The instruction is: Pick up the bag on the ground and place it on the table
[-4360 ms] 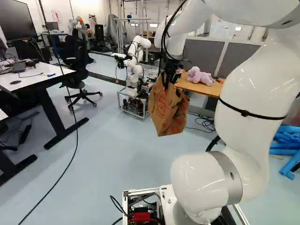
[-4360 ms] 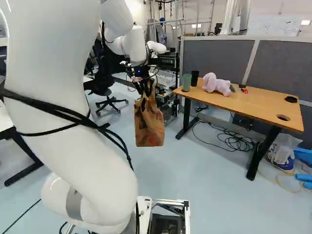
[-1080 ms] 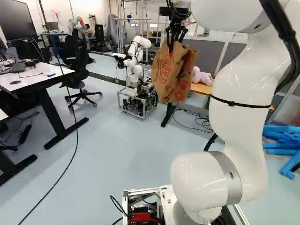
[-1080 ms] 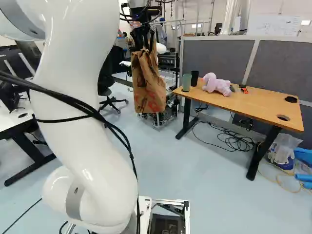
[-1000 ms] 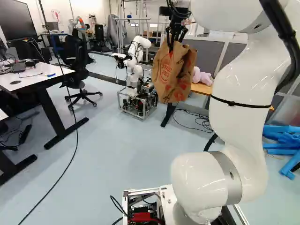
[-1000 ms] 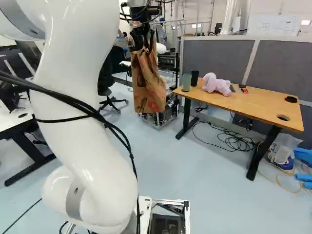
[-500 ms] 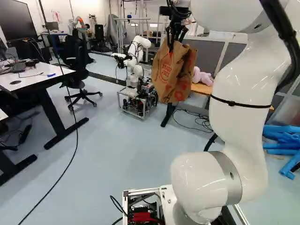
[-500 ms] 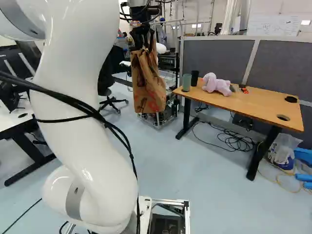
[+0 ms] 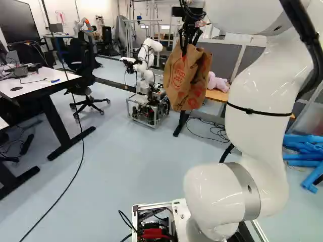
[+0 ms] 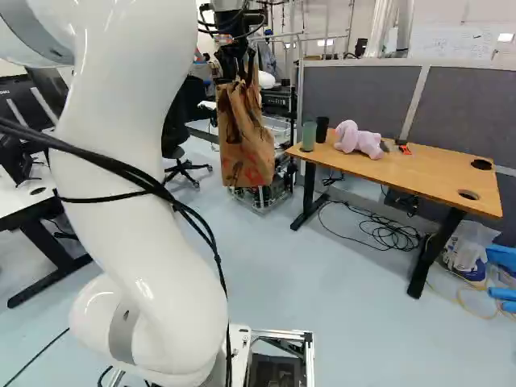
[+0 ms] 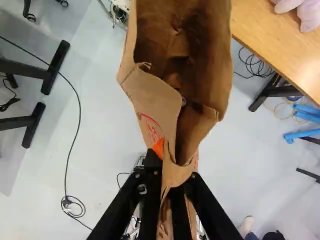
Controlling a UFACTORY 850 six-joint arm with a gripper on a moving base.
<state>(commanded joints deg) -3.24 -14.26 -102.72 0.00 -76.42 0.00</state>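
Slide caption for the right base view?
Brown paper bag hanging from the gripper, left of the wooden table with its pink plush toy.

Both base views look ahead from behind the arm [image 9: 257, 141], sharing bag [image 10: 244, 149] and surface [image 10: 419, 168]; the wrist's faces down, close.

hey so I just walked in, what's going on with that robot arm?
The white arm is holding up a brown paper bag, gripped near its open top by the black pincer. The bag hangs above the floor, left of the wooden table in the right base view. It hasn't been put down on that table, where a pink plush toy lies.
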